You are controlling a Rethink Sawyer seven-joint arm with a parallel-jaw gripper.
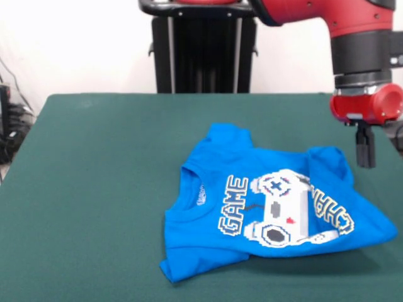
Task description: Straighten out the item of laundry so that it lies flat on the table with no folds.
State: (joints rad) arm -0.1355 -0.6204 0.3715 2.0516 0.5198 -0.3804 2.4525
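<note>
Fingers [365,153] vertical beside shirt [277,207]

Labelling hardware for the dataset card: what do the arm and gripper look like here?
Red arm shell with a black cylindrical wrist section, then a rounded red end housing. Below it sits a small, narrow black gripper. No cables or markings are legible.
</note>
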